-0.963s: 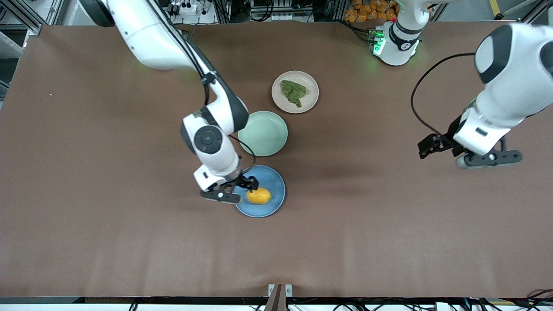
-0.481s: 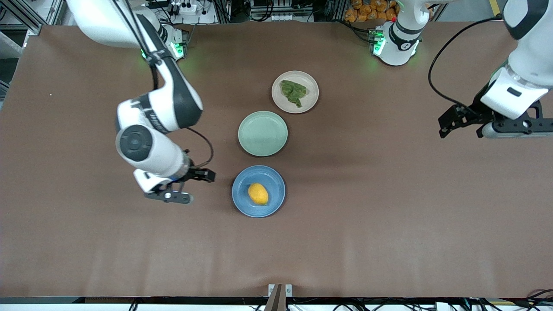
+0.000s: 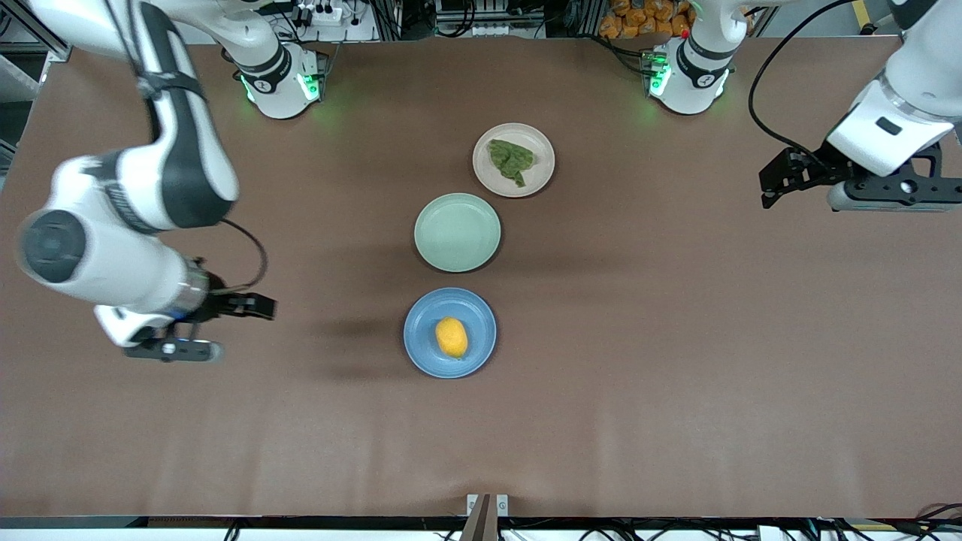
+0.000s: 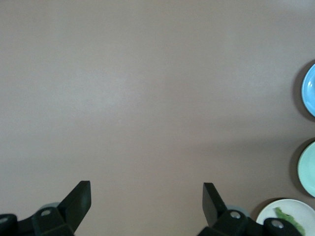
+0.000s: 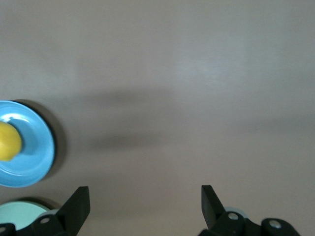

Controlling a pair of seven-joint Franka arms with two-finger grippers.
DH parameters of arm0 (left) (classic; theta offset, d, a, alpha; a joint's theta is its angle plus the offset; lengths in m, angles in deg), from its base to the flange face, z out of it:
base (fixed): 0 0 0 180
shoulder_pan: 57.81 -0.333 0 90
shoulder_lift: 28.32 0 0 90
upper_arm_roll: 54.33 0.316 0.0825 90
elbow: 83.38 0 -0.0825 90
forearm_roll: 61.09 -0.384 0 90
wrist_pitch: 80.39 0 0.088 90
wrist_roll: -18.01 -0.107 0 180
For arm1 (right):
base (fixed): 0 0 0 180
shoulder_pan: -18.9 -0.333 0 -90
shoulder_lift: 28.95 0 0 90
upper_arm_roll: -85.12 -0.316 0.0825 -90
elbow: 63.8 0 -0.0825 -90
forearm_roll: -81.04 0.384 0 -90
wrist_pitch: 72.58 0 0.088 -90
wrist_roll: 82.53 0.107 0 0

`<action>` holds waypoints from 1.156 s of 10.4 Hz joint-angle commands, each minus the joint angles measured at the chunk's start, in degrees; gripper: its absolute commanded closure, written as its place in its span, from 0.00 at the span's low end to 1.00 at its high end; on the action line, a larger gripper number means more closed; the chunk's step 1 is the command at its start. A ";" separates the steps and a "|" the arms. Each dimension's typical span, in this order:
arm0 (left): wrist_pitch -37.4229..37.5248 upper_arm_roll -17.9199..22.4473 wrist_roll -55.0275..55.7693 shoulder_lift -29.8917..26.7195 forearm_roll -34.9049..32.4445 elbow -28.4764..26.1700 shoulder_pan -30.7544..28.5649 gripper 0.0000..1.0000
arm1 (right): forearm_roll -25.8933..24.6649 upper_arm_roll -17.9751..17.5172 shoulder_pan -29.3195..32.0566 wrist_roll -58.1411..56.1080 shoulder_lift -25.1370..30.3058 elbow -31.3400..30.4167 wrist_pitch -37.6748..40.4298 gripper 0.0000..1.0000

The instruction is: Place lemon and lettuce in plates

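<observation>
The lemon [image 3: 451, 337] is seated on the blue plate [image 3: 421, 353], and the lettuce [image 3: 512, 160] on the beige-pink plate [image 3: 543, 154]; an empty pale green plate [image 3: 457, 231] lies between the two. One second ago the right gripper [image 3: 197, 331] was positioned at the lemon over the blue plate; it has since been withdrawn toward the right arm's end of the table [image 3: 676, 376] and is now held over bare surface, well apart from the plate, with its fingers spread wide and nothing between them, as confirmed in the right wrist view. From that gripper, the blue plate and lemon are located toward the table's middle. The left gripper [image 3: 842, 184] has likewise been raised and carried toward the left arm's end, its fingers wide and empty; from it, all three plates lie toward the table's centre. Since both items rest unsupported in their plates and both grippers have been cleared away, the task is judged to be complete, with only retraction remaining.
</observation>
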 commanded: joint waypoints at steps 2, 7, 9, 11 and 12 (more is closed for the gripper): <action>2.58 -0.96 -0.55 -0.04 -1.27 1.26 -0.56 0.00 | 0.37 -0.83 5.33 -7.18 8.45 -5.69 1.34 0.00; 4.26 -0.79 -0.55 0.57 -0.30 3.81 -0.74 0.00 | -3.66 -0.65 7.53 -7.72 19.79 -6.77 11.16 0.00; 4.35 -0.79 -0.55 0.57 0.58 3.81 -0.83 0.00 | -6.74 -0.21 7.62 -7.81 22.62 -5.11 16.69 0.00; 4.35 -0.79 -0.55 0.57 0.67 3.81 -0.83 0.00 | -6.93 1.10 7.45 -7.90 22.89 -1.51 21.36 0.00; 4.35 -0.79 -0.55 0.48 0.67 3.81 -0.83 0.00 | -6.49 1.46 7.54 -7.81 23.15 -1.49 20.51 0.00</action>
